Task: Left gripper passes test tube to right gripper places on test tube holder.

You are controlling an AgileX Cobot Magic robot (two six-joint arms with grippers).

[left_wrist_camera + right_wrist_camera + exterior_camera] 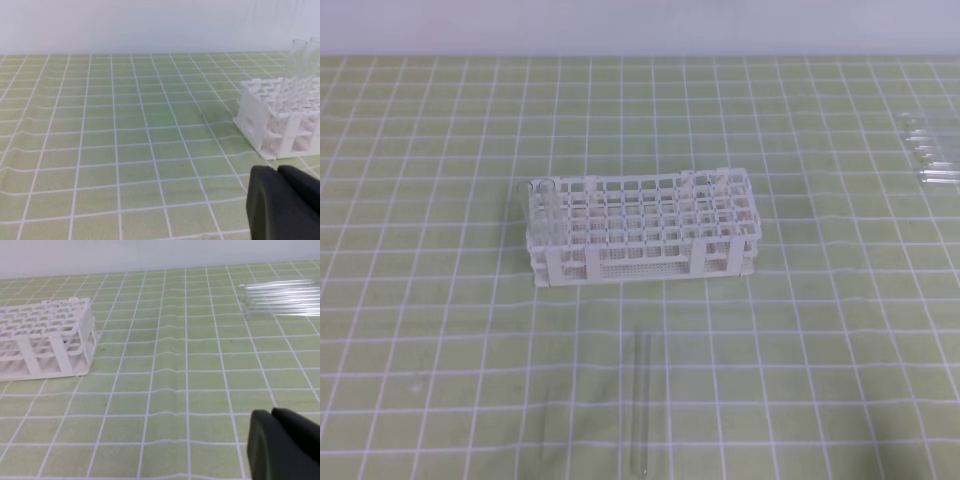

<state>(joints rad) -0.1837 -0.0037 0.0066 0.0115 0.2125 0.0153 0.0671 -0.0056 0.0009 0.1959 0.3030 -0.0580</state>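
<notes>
Exterior high view shows the test tube (642,403) lying flat on the green gridded surface (840,340) nearer the camera than the test tube holder (642,228), apart from it, its length running toward the rack. It looks like thin clear glass: light, stiff, smooth and easily cracked, and being round it will likely roll if nudged sideways. A sensible hold would be across its middle, with the jaws squeezing gently from both sides, leaving one end free for the handover.

Neither arm appears in that view. In the left wrist view the left gripper (285,205) shows only as a dark tip at the lower corner, jaws pressed together and holding nothing, with the holder ahead and to its right. In the right wrist view the right gripper (285,445) sits likewise, jaws closed and empty, the holder ahead to its left.

In the holder's leftmost row a few clear tubes (544,205) already stand upright. Beyond the holder, well off to its right, lies a heap of spare tubes (930,150).
</notes>
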